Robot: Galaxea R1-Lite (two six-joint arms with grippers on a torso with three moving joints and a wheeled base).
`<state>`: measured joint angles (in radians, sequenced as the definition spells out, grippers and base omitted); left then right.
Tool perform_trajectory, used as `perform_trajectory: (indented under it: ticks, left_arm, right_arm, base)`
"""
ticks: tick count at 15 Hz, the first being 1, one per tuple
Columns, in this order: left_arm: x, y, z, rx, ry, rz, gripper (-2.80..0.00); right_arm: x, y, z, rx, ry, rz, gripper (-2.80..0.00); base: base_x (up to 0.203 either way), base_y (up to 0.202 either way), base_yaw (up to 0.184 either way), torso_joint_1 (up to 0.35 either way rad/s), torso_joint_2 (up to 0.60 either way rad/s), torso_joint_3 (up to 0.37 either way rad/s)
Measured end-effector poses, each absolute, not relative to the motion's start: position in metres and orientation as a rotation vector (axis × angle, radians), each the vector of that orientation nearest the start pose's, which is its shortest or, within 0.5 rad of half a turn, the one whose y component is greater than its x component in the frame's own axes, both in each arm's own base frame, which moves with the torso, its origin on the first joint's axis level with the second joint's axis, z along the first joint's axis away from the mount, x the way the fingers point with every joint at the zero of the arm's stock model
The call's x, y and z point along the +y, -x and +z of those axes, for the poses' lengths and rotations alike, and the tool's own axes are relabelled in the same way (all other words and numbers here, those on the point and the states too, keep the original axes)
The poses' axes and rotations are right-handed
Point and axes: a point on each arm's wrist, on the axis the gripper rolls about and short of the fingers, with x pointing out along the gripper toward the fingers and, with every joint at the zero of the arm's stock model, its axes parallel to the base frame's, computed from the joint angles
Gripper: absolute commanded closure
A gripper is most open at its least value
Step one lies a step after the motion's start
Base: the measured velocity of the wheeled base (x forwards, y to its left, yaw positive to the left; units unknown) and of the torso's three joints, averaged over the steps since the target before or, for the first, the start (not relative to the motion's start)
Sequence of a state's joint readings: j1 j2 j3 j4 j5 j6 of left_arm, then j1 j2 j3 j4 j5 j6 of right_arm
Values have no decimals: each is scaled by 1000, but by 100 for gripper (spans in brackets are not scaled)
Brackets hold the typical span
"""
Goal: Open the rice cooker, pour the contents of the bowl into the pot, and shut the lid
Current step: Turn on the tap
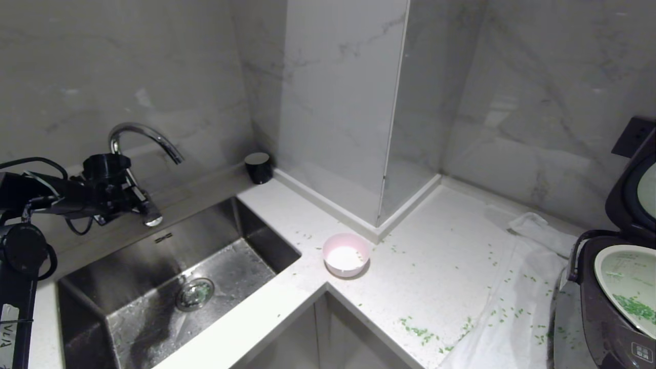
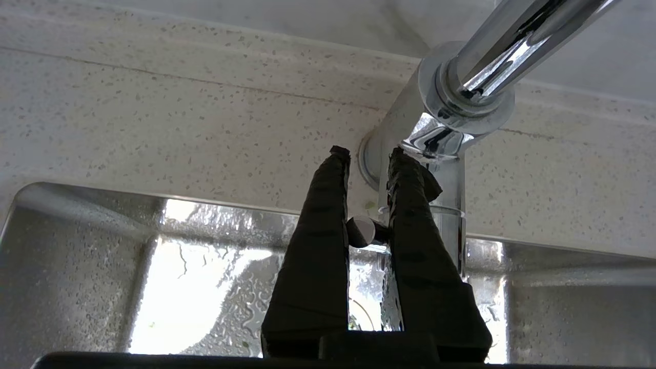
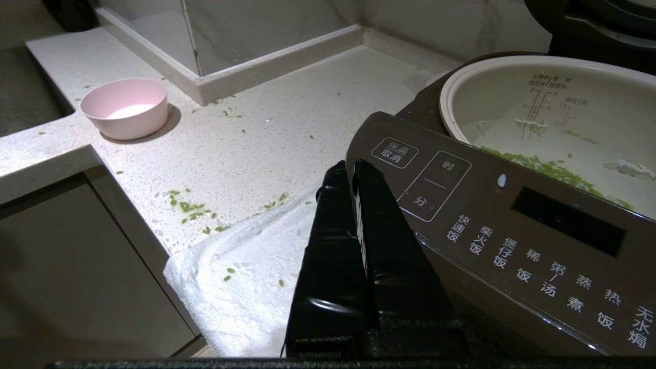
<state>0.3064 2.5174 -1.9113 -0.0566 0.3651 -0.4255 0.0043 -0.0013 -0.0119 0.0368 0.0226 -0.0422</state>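
Observation:
The rice cooker [image 1: 605, 318] [image 3: 512, 230] stands at the far right with its lid [image 1: 628, 195] raised. Its white pot [image 1: 628, 256] [image 3: 451, 87] holds green contents [image 1: 635, 307] [image 3: 543, 166]. The pink bowl [image 1: 346, 254] [image 3: 125, 107] sits upright on the counter near the inner corner, its inside showing only white. My left gripper [image 1: 143, 207] [image 2: 368, 152] is far from these, at the tap, shut on the tap's lever [image 2: 361, 231]. My right gripper [image 3: 353, 166] is shut and empty beside the cooker's front panel.
A chrome tap [image 1: 146, 134] [image 2: 512, 46] arches over the wet steel sink [image 1: 128, 307]. A white towel [image 1: 517, 287] [image 3: 246, 271] lies under and beside the cooker. Green bits [image 1: 417, 330] are scattered over counter and towel. A black cup [image 1: 258, 167] stands by the wall.

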Motion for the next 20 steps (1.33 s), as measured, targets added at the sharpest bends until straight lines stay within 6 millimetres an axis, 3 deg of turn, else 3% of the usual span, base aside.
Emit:
perform_trajectory:
  ticks: [20]
  left_arm:
    - [160, -487, 87, 422, 381, 761, 0]
  right_arm:
    - [0, 24, 75, 24, 42, 27, 0]
  base:
    - [0, 0, 0, 0, 0, 0]
